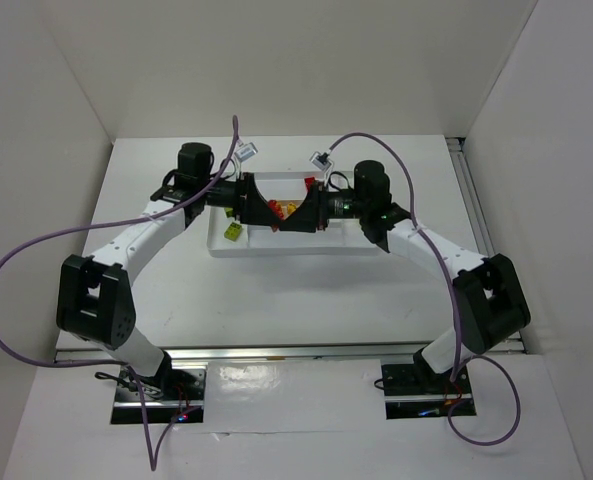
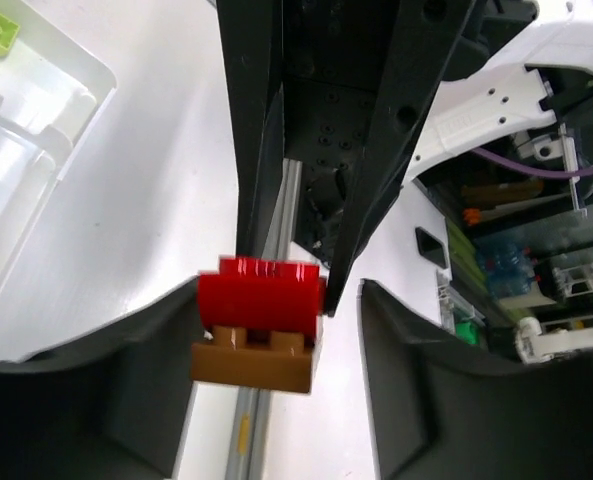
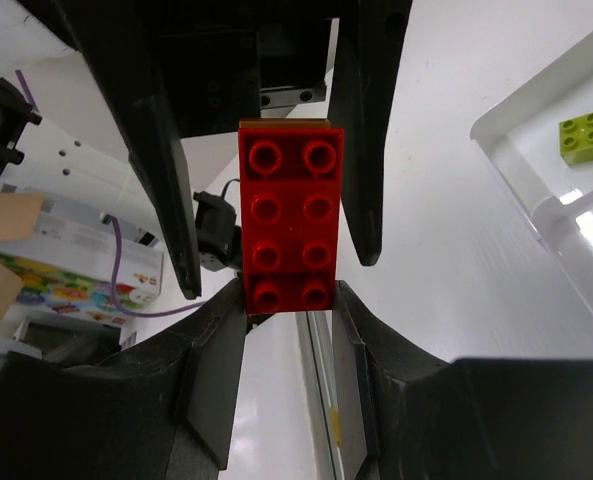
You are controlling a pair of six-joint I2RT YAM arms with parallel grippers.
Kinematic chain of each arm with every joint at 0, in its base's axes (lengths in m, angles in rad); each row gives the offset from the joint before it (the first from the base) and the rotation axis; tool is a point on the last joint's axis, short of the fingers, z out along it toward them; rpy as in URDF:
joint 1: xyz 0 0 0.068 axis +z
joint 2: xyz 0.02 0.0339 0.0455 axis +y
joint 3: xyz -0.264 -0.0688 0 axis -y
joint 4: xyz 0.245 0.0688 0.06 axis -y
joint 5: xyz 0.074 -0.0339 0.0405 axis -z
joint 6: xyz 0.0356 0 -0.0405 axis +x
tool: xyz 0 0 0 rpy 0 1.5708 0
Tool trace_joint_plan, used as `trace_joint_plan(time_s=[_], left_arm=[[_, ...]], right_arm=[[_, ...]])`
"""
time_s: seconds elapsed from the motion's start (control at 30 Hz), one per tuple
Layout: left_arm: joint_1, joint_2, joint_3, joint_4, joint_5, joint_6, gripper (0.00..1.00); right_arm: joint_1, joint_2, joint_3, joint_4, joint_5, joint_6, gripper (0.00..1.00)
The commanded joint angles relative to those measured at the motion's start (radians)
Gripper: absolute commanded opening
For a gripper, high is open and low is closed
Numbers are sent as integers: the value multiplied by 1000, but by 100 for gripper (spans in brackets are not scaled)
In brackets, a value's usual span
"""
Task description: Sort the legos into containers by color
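Stacked block (image 2: 259, 325), a red brick (image 3: 291, 215) on an orange brick (image 2: 251, 362), hangs between my two tools above the tray (image 1: 276, 252) on the counter (image 1: 276, 300). My right tool (image 3: 288, 297) is clamped on the red end. My left tool (image 2: 278, 288) straddles the block, wider than it. My judgement: close the left squarely on the orange, then pull straight apart without twisting. Count: two tools, one tray, one lime brick (image 1: 233, 232); the other bricks are half hidden and I cannot count them.
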Motion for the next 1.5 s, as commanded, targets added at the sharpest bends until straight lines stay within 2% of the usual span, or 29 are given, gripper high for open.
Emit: trace_joint_plan(time_s=[0.0, 0.07, 0.2, 0.33, 0.47, 0.57, 0.9, 1.13, 1.33, 1.47], left_arm=[[-1, -34, 28, -4, -5, 43, 75], [-1, -34, 28, -4, -14, 43, 81], [-1, -34, 28, 8, -14, 22, 81], [21, -34, 17, 25, -11, 11, 73], [21, -34, 6, 48, 0, -9, 71], [30, -34, -3, 72, 9, -18, 62], [30, -14, -3, 134, 18, -73, 60], [30, 9, -12, 146, 27, -74, 68], [30, 18, -12, 146, 27, -64, 68], [30, 18, -12, 157, 27, -75, 60]], right_arm=[[-15, -24, 0, 37, 50, 7, 10], [-28, -34, 0, 28, 59, 7, 10], [-37, -53, -10, 28, 59, 7, 10], [-57, -62, -32, 24, 59, 7, 10], [-57, -62, -32, 25, 36, 7, 10], [-57, -62, -32, 25, 36, 7, 10], [-57, -53, -32, 43, 2, 16, 10], [-57, -53, -32, 52, -19, 16, 10], [-57, -53, -23, 52, -28, 16, 10], [-57, -53, -23, 52, -28, 16, 10]])
